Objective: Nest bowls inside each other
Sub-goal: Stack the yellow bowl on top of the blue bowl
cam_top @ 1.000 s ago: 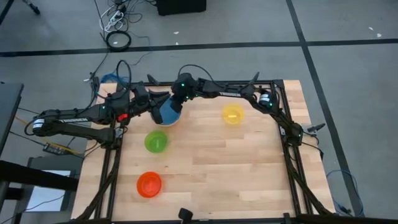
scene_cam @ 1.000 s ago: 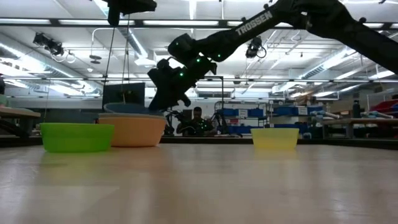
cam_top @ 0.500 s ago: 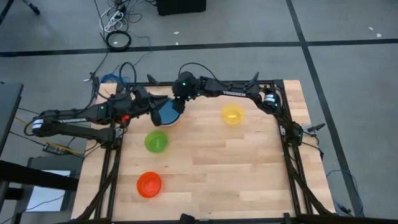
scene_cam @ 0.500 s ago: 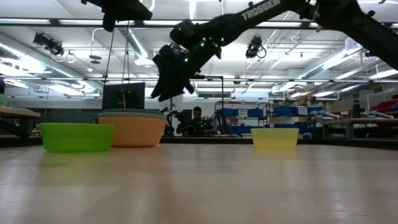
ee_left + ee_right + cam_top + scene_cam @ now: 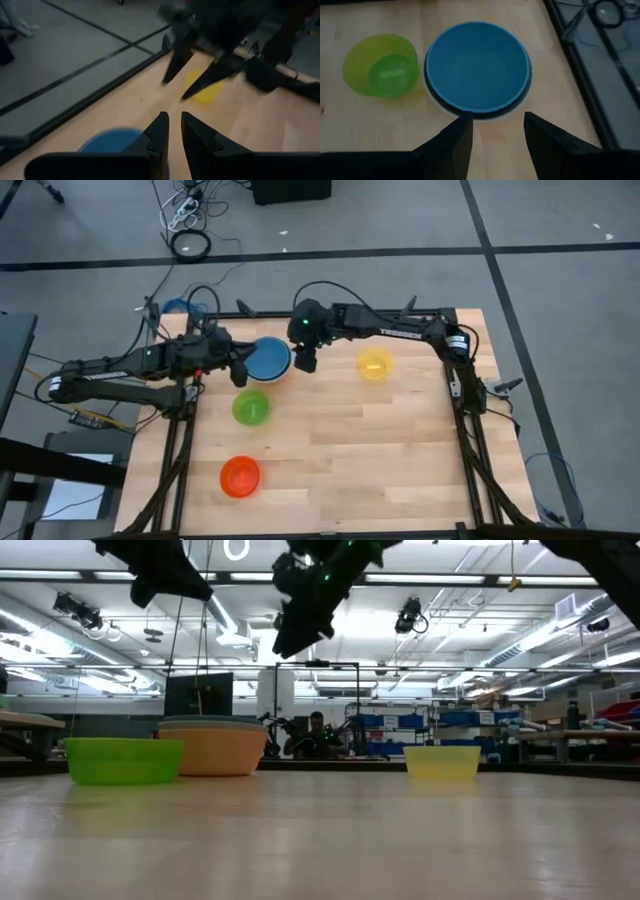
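Note:
A blue bowl (image 5: pixel 477 67) sits level inside a stack (image 5: pixel 268 360) at the table's far left; in the low view the stack's outer bowl is orange (image 5: pixel 212 752). On the table, the green bowl (image 5: pixel 250 407) rests on its base just near of the stack. The red-orange bowl (image 5: pixel 240 477) stands near the front left and the yellow bowl (image 5: pixel 375 364) at the far middle. My right gripper (image 5: pixel 495 132) hangs open above the stack's right side, holding nothing. Left of the stack and well above the table, my left gripper (image 5: pixel 173 117) has a narrow empty gap between its fingers.
Bare wooden tabletop (image 5: pixel 400 460) spreads across the middle and right. Black frame rails (image 5: pixel 470 440) run along the table's left, right and far edges. Cables (image 5: pixel 190 245) lie on the floor beyond the far edge.
My right gripper has opened and let go of the blue bowl, then risen and drawn away toward the table's right. The blue bowl, tilted before, now lies level in the stack. My left gripper has tipped downward and shifted a little beside the stack.

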`<move>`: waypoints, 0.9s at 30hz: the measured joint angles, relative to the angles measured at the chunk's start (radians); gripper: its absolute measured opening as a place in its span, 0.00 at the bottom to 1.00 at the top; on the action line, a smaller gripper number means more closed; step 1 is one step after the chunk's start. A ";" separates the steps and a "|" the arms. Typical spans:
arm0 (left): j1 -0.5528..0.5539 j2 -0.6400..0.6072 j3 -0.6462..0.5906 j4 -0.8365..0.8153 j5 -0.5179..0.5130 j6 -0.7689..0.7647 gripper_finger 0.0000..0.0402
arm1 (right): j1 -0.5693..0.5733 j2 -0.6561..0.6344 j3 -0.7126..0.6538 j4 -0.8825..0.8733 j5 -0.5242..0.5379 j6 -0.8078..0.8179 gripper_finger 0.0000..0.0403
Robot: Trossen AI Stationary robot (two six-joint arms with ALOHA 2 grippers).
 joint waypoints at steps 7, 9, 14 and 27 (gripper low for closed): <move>0.000 0.002 0.000 -0.151 -0.036 -0.125 0.15 | 0.072 -0.079 0.000 -0.123 0.062 -0.012 0.41; 0.000 0.002 0.000 -0.204 -0.043 -0.160 0.15 | 0.098 -0.095 0.000 -0.171 0.102 -0.012 0.41; 0.000 0.002 0.000 -0.314 -0.047 -0.236 0.15 | 0.155 -0.119 0.000 -0.258 0.204 0.015 0.41; 0.000 0.003 0.000 -0.522 0.008 -0.321 0.15 | 0.265 -0.189 -0.001 -0.530 0.483 0.176 0.40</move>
